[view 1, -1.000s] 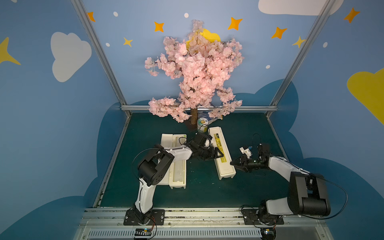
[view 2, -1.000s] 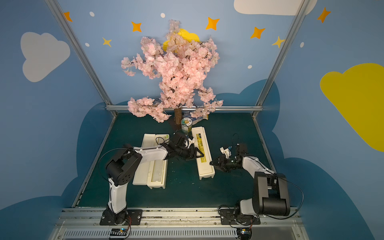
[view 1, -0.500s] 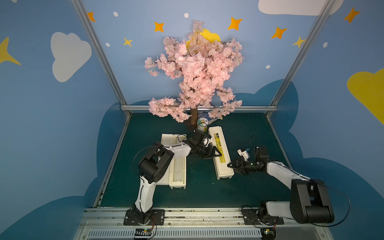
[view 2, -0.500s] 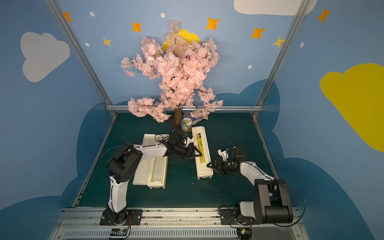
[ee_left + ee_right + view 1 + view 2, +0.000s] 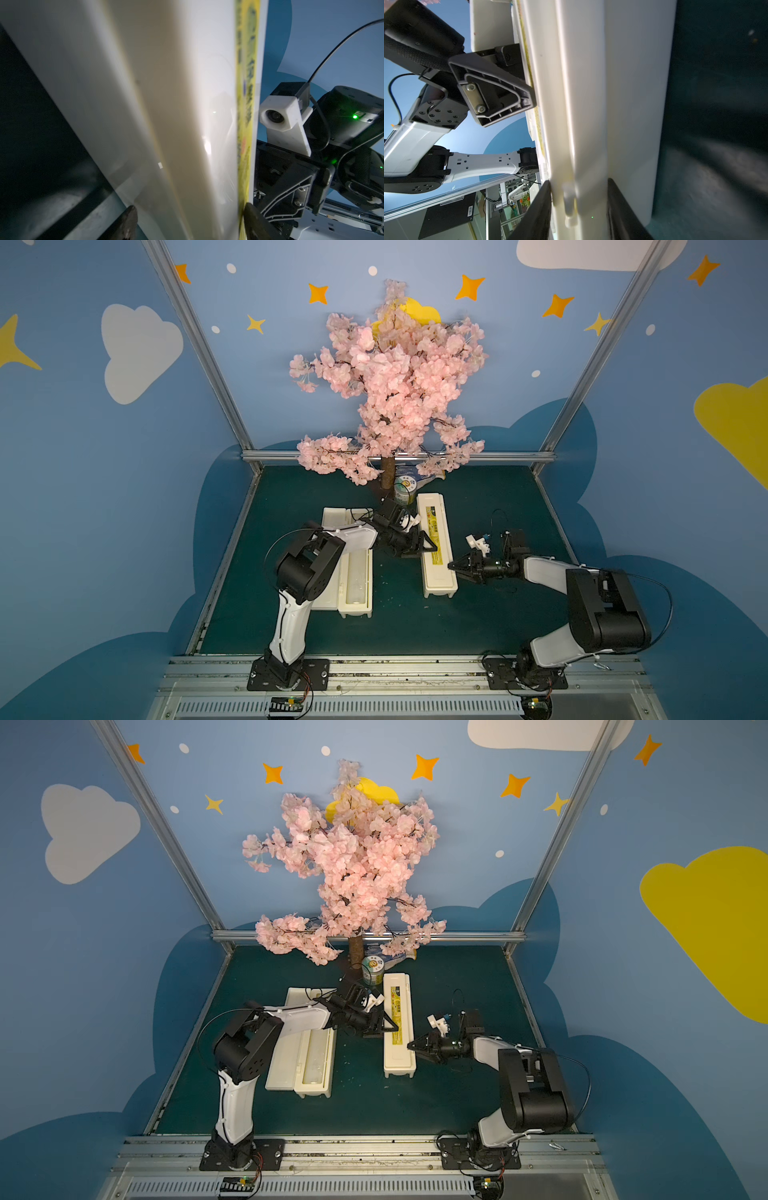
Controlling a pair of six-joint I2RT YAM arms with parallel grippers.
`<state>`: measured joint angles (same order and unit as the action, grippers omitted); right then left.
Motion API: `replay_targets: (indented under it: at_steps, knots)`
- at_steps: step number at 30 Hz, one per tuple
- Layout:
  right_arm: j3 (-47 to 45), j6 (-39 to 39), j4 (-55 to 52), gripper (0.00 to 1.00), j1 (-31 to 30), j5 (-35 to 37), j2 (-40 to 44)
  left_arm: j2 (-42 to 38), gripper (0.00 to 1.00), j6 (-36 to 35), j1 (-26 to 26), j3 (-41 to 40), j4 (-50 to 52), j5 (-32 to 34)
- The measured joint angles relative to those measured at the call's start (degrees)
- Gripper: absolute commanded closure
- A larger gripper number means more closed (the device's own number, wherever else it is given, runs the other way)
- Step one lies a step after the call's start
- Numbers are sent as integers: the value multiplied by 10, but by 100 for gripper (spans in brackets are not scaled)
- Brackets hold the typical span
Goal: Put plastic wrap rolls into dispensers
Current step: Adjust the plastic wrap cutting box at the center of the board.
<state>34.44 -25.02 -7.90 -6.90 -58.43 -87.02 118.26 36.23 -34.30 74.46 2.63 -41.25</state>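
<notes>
Left fingers point(image 5: 129, 224) clamped across the closed dispenser point(image 5: 440, 580), right fingers point(image 5: 542, 212) astride its edge, grip unclear; green tabletop point(image 5: 415, 626), blue walls point(image 5: 124, 489).

Nothing legible here: the yellow label strip point(image 5: 433, 522) on the closed dispenser point(image 5: 439, 578) is too blurred, and the can point(image 5: 403, 489) print too small

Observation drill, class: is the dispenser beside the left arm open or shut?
Open: the dispenser has its lid flat alongside and a roll lying in its trough.
</notes>
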Motion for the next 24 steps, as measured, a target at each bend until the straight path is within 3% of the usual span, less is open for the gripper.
replay_targets:
  at_steps: [2, 8, 16, 24]
  knots:
    - [16, 9, -33, 36, -11, 39, 13, -1, 13, -12, -3, 9, 14, 13]
    - [138, 38, -114, 36, 0, 110, -11, -1, 10, -36, -1, 30, 36, 50]
    - [283, 19, -72, 37, 12, 102, -172, 1, 10, -56, 44, 66, 50, 86]
    - [388, -22, -14, 37, 6, 73, -283, 91, 10, -78, 88, 236, 55, 75]
